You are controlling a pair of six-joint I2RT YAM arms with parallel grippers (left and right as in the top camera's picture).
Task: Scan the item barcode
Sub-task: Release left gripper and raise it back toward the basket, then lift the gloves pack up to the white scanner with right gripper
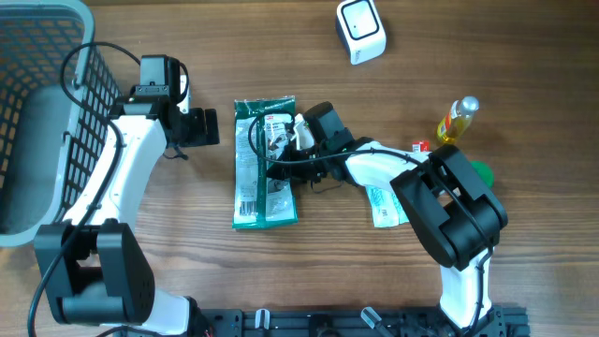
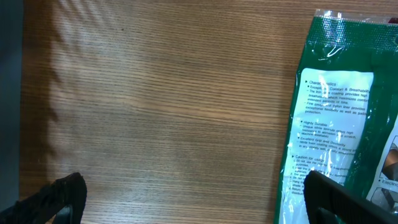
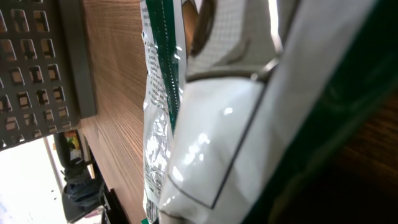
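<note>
The item is a green packet (image 1: 251,168) with white printed panels, lying flat in the middle of the wooden table. My left gripper (image 1: 198,127) hovers just left of its top end, open and holding nothing. In the left wrist view the gripper (image 2: 199,208) spans bare wood, and one black finger (image 2: 339,199) overlaps the packet's (image 2: 339,106) edge. My right gripper (image 1: 281,157) is down on the packet's right side, shut on it. The right wrist view is filled by the glossy packet (image 3: 211,124) seen very close. The white barcode scanner (image 1: 360,30) stands at the far edge.
A grey mesh basket (image 1: 42,112) fills the left side. A yellow bottle (image 1: 456,120), a small red item (image 1: 420,146) and a green piece (image 1: 480,172) sit at the right. A white packet (image 1: 384,206) lies under the right arm.
</note>
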